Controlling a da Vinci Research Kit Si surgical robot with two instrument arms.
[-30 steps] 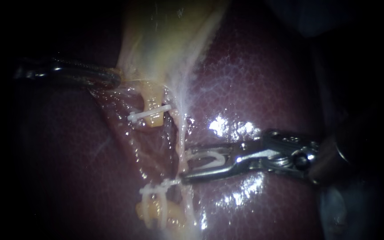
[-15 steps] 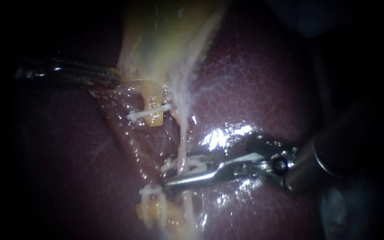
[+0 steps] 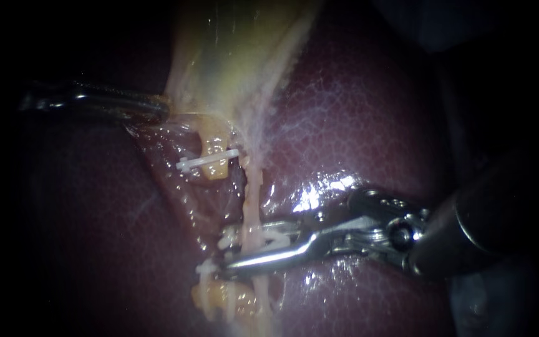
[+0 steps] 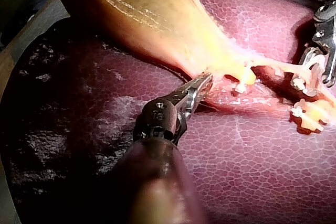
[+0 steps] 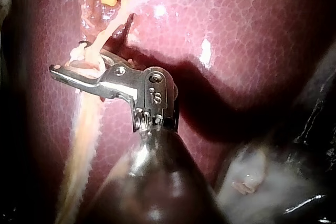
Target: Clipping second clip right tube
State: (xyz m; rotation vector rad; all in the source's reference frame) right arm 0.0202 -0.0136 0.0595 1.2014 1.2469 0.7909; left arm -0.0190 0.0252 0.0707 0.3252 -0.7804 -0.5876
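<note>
Pale, stringy right tube (image 3: 254, 200) crossed by white clip (image 3: 271, 239) in right instrument (image 3: 239, 249), jaws narrowly apart, gripping clip. Left instrument (image 3: 157, 110) jaws clamped on gallbladder (image 3: 232, 56) edge.

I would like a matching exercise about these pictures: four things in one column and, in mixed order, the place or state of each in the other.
1. slender metal left instrument
2. slender metal right instrument
3. small white plastic clip
4. dark red mottled liver

A. lies beneath the tubes
B. straddles the thin pale tube, carrying a second white clip
C. grips the edge of the pale yellow gallbladder
D. closed across a short yellow tube stump

Pairs: 1-C, 2-B, 3-D, 4-A.
</note>
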